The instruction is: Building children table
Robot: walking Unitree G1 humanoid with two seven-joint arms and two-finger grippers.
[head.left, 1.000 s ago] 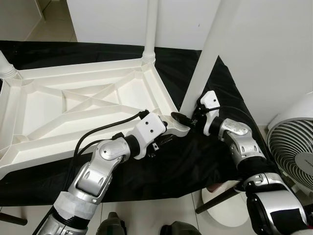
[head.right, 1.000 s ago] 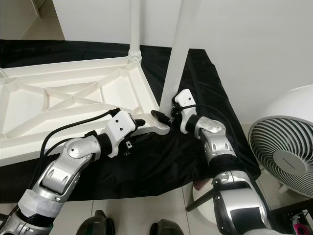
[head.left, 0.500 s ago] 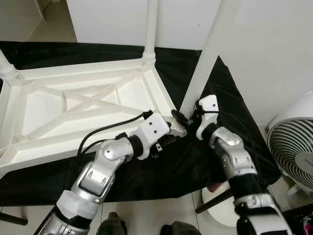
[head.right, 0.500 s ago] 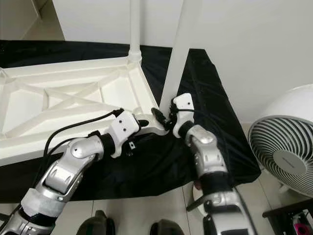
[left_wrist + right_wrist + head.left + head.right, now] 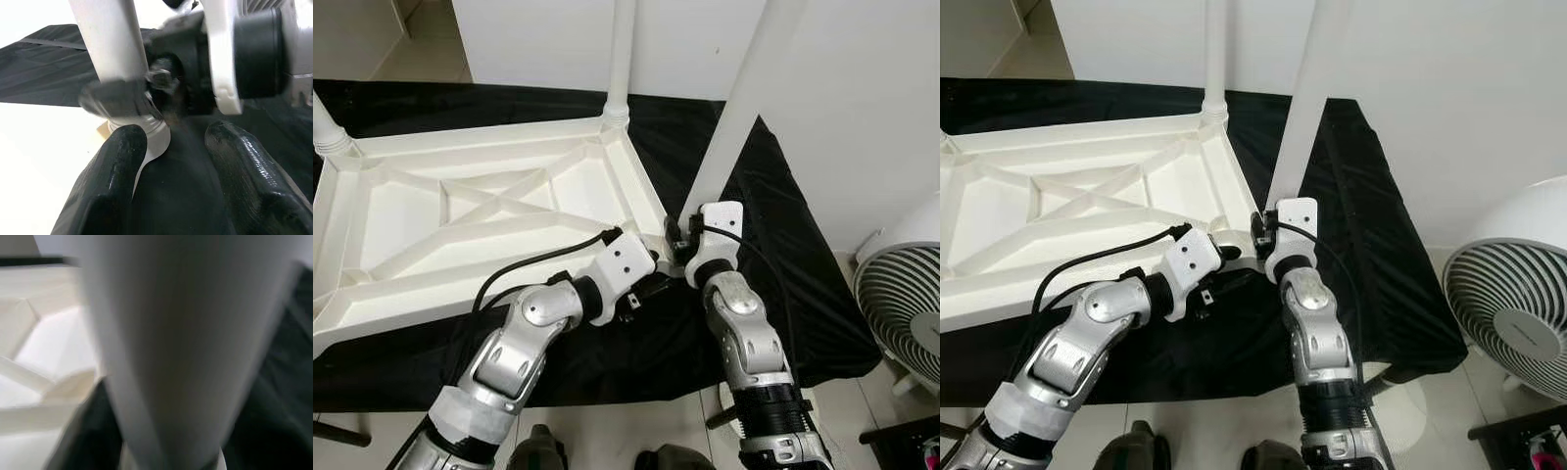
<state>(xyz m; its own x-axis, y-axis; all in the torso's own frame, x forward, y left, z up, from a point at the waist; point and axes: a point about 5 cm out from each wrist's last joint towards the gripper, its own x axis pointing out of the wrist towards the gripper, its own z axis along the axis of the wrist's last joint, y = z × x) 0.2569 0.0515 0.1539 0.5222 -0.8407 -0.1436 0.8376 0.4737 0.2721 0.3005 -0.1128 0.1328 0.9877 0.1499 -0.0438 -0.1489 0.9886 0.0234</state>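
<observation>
A black cloth (image 5: 773, 235) covers the bench, which stands against a white wall (image 5: 862, 108) on a pale tiled floor (image 5: 617, 431). One white fan (image 5: 906, 294) stands on the floor at the robot's right. One white plastic children's tabletop (image 5: 460, 215) lies upside down on the cloth, ribbed underside up. Three white legs are counted standing at its corners: one at the far left corner (image 5: 325, 132), one at the far right corner (image 5: 620, 59), and one at the near right corner (image 5: 744, 98), leaning to the right. Two claws are at work, both at that near right corner. The left claw (image 5: 176, 147) sits just beside the corner socket, its two black fingers (image 5: 120, 171) spread apart with nothing between them; the base of the leaning leg and the other arm's wrist lie just beyond the fingertips. The right claw (image 5: 677, 238) is pressed against the foot of the leaning leg; its wrist camera is blurred, with the leg directly in front, and whether its fingers are clamped on the leg cannot be told.
</observation>
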